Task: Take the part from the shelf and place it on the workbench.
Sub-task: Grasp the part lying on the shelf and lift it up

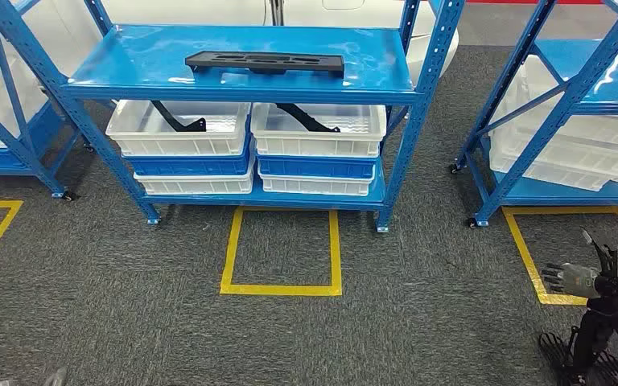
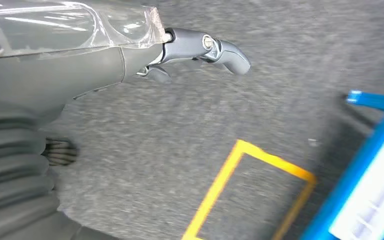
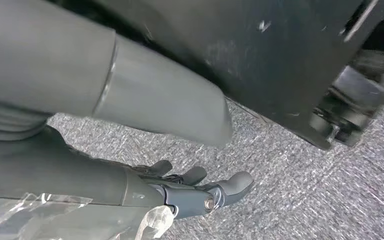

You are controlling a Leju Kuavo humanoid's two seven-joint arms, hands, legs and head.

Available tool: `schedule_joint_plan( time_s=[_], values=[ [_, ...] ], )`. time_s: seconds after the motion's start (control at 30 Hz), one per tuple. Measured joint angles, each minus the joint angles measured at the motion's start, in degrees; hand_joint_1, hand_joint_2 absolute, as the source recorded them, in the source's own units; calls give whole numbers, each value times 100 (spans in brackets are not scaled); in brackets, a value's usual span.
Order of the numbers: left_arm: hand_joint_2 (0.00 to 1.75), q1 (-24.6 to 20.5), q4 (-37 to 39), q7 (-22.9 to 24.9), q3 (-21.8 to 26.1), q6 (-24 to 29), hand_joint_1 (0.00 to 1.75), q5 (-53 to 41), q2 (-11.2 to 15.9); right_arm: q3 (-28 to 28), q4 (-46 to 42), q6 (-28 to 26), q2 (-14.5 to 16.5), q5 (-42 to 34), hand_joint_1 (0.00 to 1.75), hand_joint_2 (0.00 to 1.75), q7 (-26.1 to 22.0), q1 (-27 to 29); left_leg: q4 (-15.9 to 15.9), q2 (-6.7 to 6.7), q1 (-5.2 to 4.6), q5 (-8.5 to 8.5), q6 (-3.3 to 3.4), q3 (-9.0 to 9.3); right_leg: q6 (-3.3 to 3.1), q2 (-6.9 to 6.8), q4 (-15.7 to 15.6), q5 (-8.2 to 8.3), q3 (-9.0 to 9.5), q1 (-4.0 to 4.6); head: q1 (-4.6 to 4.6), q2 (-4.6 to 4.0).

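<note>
Blue steel made up the shelf (image 1: 241,84) straight ahead, and the black part (image 1: 265,63) lay flat on its top deck, near the middle and well apart from both hands. Below it, two white bins (image 1: 179,129) sat side by side on stacked blue and white bins, each with a dark curved piece inside. A yellow tape rectangle (image 1: 282,251) marked the grey carpet (image 1: 129,305) in front of the shelf. The left hand (image 2: 200,50) hung above the carpet holding nothing, its index finger stretched out; whether the other fingers were spread I could not tell. The right hand (image 3: 195,187) also hung low over the carpet, empty, with its fingers loosely apart.
</note>
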Motion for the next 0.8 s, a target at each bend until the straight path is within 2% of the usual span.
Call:
schedule_joint_plan(
  time_s=[0.07, 0.13, 0.17, 0.2, 0.3, 0.37, 0.4, 0.47, 0.5, 0.53, 0.57, 0.63, 0.67, 0.7, 0.73, 0.8],
  values=[
    [0, 4, -177, 59, 13, 70, 0, -41, 75, 37, 8, 0, -1, 1, 0, 0, 10, -12, 1, -7, 0, -2, -2, 12, -12, 0, -339, 218, 169, -1, 1, 0],
    [0, 9, -525, 191, 34, 210, 0, -163, 213, 107, 33, 0, -2, -2, 0, 0, 32, -25, 4, -24, -4, -8, -14, 33, -59, 2, -1162, 634, 566, 2, 1, -1],
    [0, 12, -693, 274, 45, 282, 0, -256, 276, 140, 52, 0, -2, -7, 0, 0, 40, -27, 13, -32, -15, -13, -27, 31, -89, 2, -1538, 770, 737, 6, 2, -1],
    [0, 17, -851, 366, 57, 351, 0, -368, 333, 173, 67, 0, -2, -13, 0, 0, 46, -28, 19, -36, -22, -13, -45, 21, -118, 3, -1776, 839, 836, 13, 2, -1],
    [0, 52, -1293, 668, 108, 529, 0, -787, 491, 258, 93, 0, 8, -34, 0, 0, 52, -30, 38, -36, -20, -15, -116, -15, -193, 6, -1921, 869, 866, 18, 2, 0],
    [0, 76, -1558, 873, 137, 613, 0, -1123, 585, 305, 106, 0, 19, -38, 0, 0, 64, -41, 255, -42, -2, -163, -192, -102, -246, 4, -1951, 897, 873, -16, -6, -1],
    [0, 86, -1675, 978, 150, 649, 0, -1300, 630, 323, 114, -1, 24, -40, 0, 0, 74, -46, 544, -45, 20, -326, -240, -229, -267, 1, -1963, 907, 878, -36, -13, -1],
    [0, 117, -1879, 1184, 164, 705, 0, -1653, 694, 345, 130, -1, 22, -45, 0, 0, 93, -49, 1364, -46, 79, -691, -335, -608, -281, 0, -1963, 907, 876, -44, -24, -1],
    [0, 144, -1980, 1290, 169, 727, 0, -1836, 717, 358, 135, -1, 23, -48, 0, 0, 100, -49, 1692, -45, 112, -789, -370, -771, -279, 1, -1962, 905, 876, -50, -26, -2],
    [0, 169, -2084, 1395, 171, 747, 0, -2027, 738, 372, 137, -1, 23, -52, 0, 0, 107, -50, 1807, -44, 142, -773, -398, -836, -274, 3, -1961, 902, 880, -59, -27, -2],
    [0, 188, -2186, 1495, 175, 765, 0, -2216, 759, 385, 139, -1, 23, -59, 0, 0, 114, -52, 1697, -43, 167, -657, -422, -794, -265, 5, -1960, 896, 889, -70, -27, -2],
    [0, 199, -2393, 1685, 188, 804, 0, -2606, 799, 406, 142, -3, 23, -84, 0, 0, 123, -58, 892, -38, 217, -237, -466, -427, -226, 6, -1959, 872, 923, -88, -28, -1],
    [0, 200, -2482, 1771, 197, 828, 0, -2789, 813, 413, 148, -4, 20, -97, 0, 0, 127, -61, 486, -43, 221, -89, -477, -242, -194, 10, -1953, 854, 935, -82, -30, -1],
    [0, 207, -2571, 1865, 204, 851, 0, -2986, 824, 421, 154, -5, 18, -115, 0, 0, 131, -64, 195, -50, 221, 2, -472, -112, -161, 13, -1951, 841, 940, -72, -26, -1],
    [0, 220, -2649, 1954, 209, 871, 0, -3173, 828, 426, 160, -6, 16, -133, 0, 0, 134, -68, 62, -59, 212, 17, -454, -60, -132, 16, -1953, 832, 938, -61, -22, -1],
    [0, 249, -2794, 2133, 210, 912, 0, -3572, 831, 429, 167, -7, 13, -180, 0, 0, 140, -74, 39, -71, 192, 7, -384, -63, -73, 19, -1969, 826, 935, -57, -11, 0]
  ],
)
